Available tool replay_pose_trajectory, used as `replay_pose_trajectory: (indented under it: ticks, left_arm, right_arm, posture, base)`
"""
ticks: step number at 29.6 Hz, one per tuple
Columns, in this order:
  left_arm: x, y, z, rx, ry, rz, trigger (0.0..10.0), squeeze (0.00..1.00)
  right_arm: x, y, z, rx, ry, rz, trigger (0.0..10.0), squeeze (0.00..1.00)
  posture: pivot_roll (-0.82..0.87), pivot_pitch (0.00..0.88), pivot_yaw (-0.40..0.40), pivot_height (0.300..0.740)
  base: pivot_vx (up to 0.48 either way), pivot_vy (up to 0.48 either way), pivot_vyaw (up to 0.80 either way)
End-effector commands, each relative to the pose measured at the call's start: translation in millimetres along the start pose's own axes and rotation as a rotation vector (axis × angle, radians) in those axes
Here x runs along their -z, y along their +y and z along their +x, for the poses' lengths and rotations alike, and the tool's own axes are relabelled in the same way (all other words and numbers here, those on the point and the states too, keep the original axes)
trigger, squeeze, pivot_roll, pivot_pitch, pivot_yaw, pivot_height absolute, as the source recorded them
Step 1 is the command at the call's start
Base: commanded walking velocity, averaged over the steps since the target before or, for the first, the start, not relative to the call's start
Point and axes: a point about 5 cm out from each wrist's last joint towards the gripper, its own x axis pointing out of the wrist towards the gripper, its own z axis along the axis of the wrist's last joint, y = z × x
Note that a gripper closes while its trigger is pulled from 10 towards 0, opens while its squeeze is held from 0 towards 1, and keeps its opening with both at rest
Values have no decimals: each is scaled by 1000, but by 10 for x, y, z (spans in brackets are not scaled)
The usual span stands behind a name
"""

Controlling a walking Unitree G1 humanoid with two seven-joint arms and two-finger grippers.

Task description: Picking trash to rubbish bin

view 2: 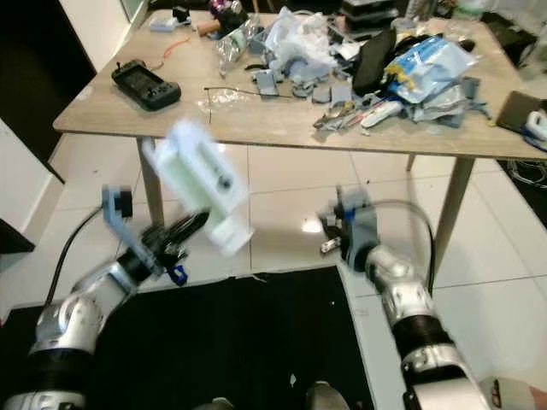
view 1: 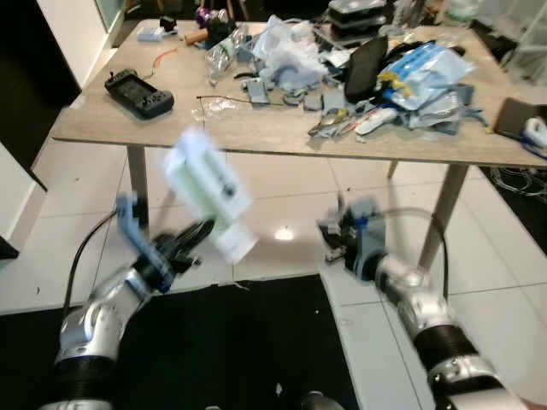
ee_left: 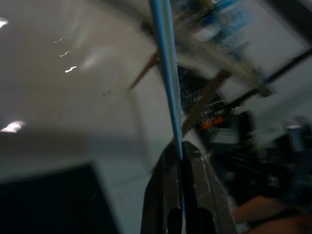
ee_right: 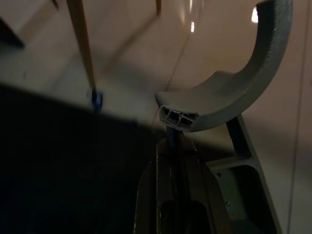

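Trash: white carton, blurred, pinched between left gripper fingers, projecting beyond fingertips. Right gripper fingers pressed together, holding curved grey plastic piece.

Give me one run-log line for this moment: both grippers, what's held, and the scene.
left gripper: shut on white box, raised before table | right gripper: shut on grey curved piece | table: cluttered | views blurred

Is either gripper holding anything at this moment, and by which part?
The left gripper is shut on a white carton, pinching a thin flap at its lower edge. The right gripper is shut on a curved grey plastic piece, gripped at its lower edge.
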Motion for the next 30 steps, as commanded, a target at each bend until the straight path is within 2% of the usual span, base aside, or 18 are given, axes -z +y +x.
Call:
replay_pose_trajectory:
  ticks: [1,2,4,6,7,9,10,14,17,19,21,24,30]
  left_arm:
    - [227,180,-133,-93,78,-9,10000,0]
    - [227,180,-133,-93,78,-9,10000,0]
    - [375,301,-225,-168,120,-26,10000,0]
    - [567,437,-356,-282,174,-43,10000,0]
    - [567,437,-356,-282,174,-43,10000,0]
    - [752,526,-500,-364,224,-70,10000,0]
    - [752,526,-500,-364,224,-70,10000,0]
    - [1105,633,-819,-517,325,-131,10000,0]
    - [1276,648,-976,-591,381,-162,10000,0]
    - [1393,643,-1080,-637,418,-183,10000,0]
    - [1439,638,-1116,-652,430,-192,10000,0]
    - [1624,603,-1268,-727,493,-214,10000,0]
    - [1791,536,-1355,-751,558,-223,10000,0]
  right_arm:
    - [324,-56,-85,79,87,60,10000,0]
    - [324,-56,-85,79,87,60,10000,0]
    - [577,-70,-169,129,166,94,10000,0]
    - [931,-53,-322,176,292,108,10000,0]
    - [931,-53,-322,176,292,108,10000,0]
    - [1243,-22,-496,220,397,143,10000,0]
    - [1243,-22,-496,220,397,143,10000,0]
    - [1739,99,-849,303,560,246,10000,0]
    - [1932,204,-1000,319,633,277,10000,0]
    - [2049,288,-1093,316,689,265,10000,0]
    - [2089,322,-1125,312,708,259,10000,0]
    - [2232,466,-1243,296,781,267,10000,0]
    - [2296,535,-1299,276,828,249,10000,0]
  posture:
    - [21,95,56,740]
    - [21,95,56,740]
    - [21,93,57,740]
    - [24,92,59,740]
    - [24,92,59,740]
    - [25,90,66,740]
    - [25,90,66,740]
    - [23,91,72,740]
    - [25,94,75,740]
    - [27,96,77,740]
    - [27,96,77,740]
    - [27,96,77,740]
    - [33,97,69,740]
  base:
    - [-349,0,0]
    - [-349,0,0]
    - [-349,0,0]
    - [-351,0,0]
    - [-349,0,0]
    - [-347,0,0]
    - [-345,0,0]
    - [-345,0,0]
    - [-352,0,0]
    - [-356,0,0]
    - [-356,0,0]
    - [-355,0,0]
    - [-349,0,0]
